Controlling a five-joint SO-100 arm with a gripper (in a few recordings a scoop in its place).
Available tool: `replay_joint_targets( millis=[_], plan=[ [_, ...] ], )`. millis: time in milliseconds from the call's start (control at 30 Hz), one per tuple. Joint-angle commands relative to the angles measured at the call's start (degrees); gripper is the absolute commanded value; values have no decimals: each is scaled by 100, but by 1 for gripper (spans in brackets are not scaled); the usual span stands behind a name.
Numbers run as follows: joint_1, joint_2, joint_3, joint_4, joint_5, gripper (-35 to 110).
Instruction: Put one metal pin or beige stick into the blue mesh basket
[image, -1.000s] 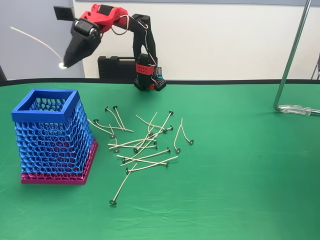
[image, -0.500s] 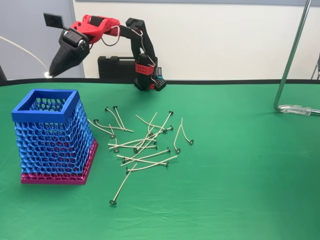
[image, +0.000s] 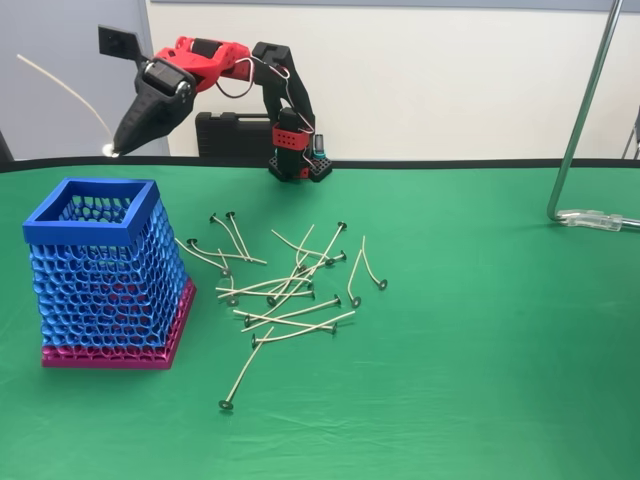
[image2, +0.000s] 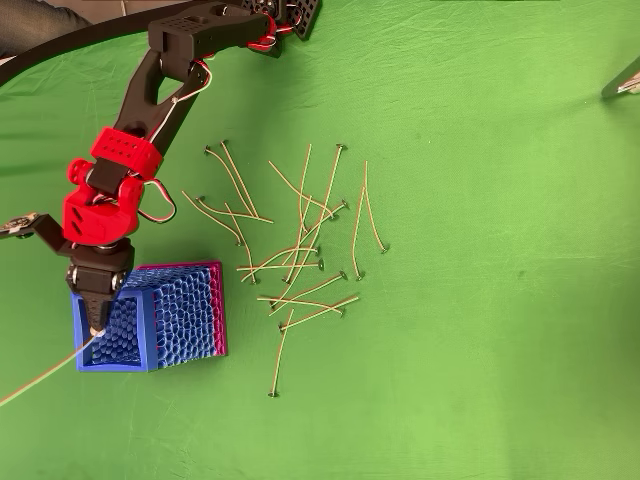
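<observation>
Gripper (image: 112, 151) shifted right; clamps pin (image2: 40, 375) over basket (image2: 212, 300).

blue mesh basket (image: 100, 275): plastic | table cover (image: 480, 350): matt green cloth

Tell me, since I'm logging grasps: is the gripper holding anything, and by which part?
Yes. The gripper is shut on one beige stick, pinched at its metal head end; the thin shaft sticks out free, past the blue mesh basket.
</observation>
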Motion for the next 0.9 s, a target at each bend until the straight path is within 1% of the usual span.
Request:
replay_joint_targets(
  millis=[0, 67, 100, 167, 233, 267, 733, 767, 800, 833, 867],
  plan=[
    [53, 352, 79, -193, 18, 0],
    [70, 404, 158, -272, 9, 1],
    [79, 422, 176, -299, 53, 5],
    [97, 457, 176, -343, 123, 22],
    [114, 492, 176, -422, 193, 32],
    [114, 510, 176, -466, 176, 32],
    [141, 677, 44, -615, 202, 31],
    [123, 773, 176, -677, 193, 26],
    [97, 914, 378, -800, 202, 15],
    [79, 1099, 624, -967, 264, 0],
    [35, 1301, 905, -1090, 290, 0]
  ],
)
